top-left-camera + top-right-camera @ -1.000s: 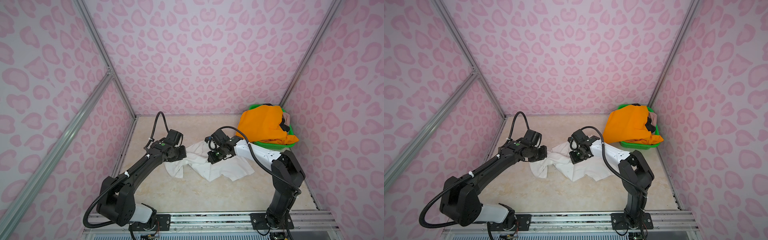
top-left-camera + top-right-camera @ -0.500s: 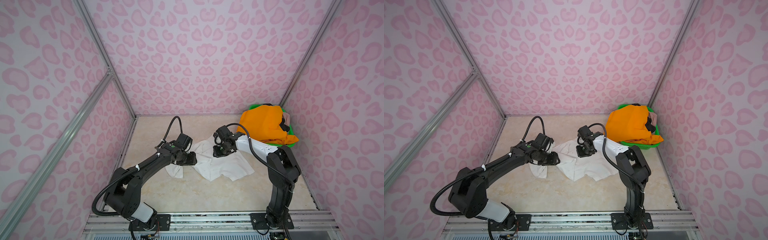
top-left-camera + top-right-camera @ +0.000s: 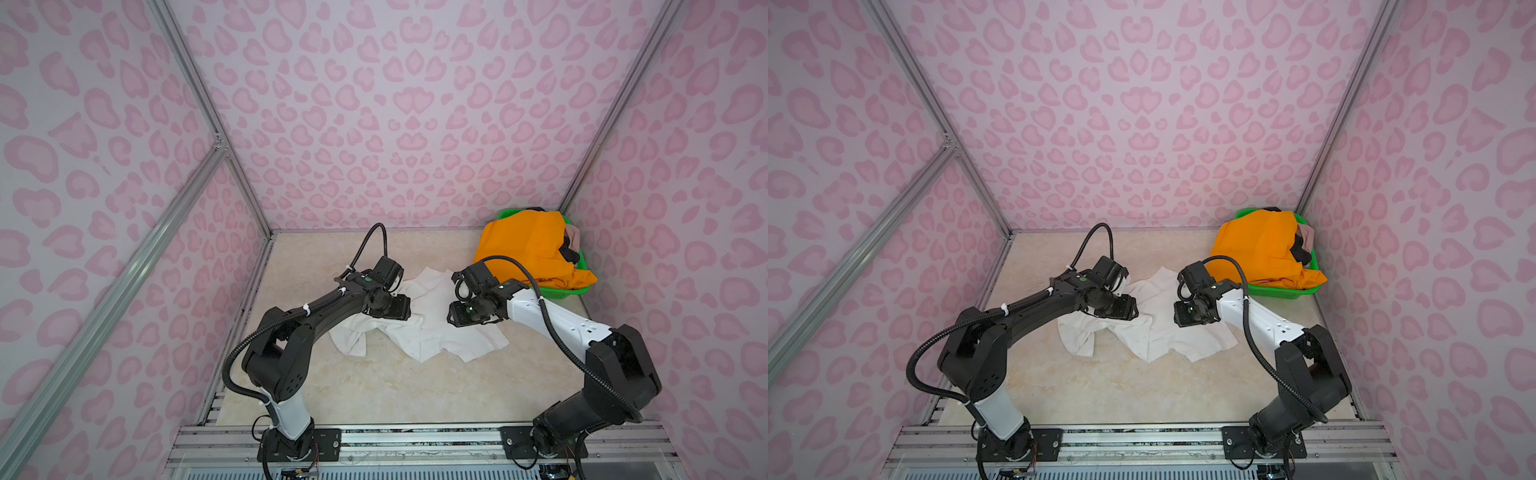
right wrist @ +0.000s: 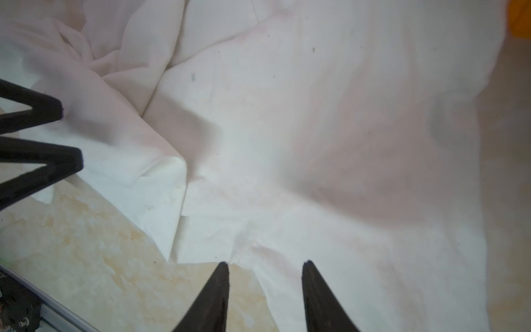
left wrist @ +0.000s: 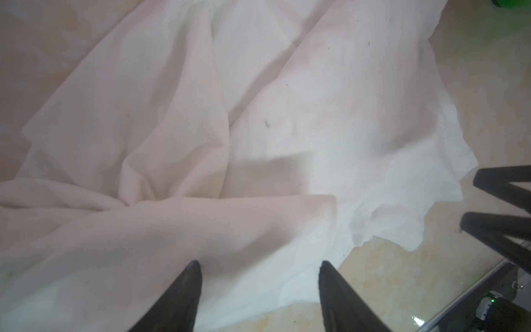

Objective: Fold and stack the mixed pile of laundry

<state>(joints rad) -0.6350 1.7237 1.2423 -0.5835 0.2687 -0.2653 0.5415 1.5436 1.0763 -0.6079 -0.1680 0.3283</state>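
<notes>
Hands [image 5: 260, 263] [image 4: 265, 263]: 2, agape; T-shirt [image 3: 428, 332]: 1

A white T-shirt [image 3: 428, 332] lies crumpled and creased near the worktop's middle. Bright orange shorts [image 3: 523, 249] drape over a green basket [image 3: 561, 293] in the far right corner. Tucked against them are a black piece [image 3: 567, 252] and what looks like a beige-pink piece [image 3: 574, 236].

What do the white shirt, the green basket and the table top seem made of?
The white shirt: soft matte cloth, likely cotton; it creases and drapes. The green basket: plastic, by its bright uniform colour and stiff rim. The table top: smooth marble-look surface, perhaps laminate; beige veins.
</notes>
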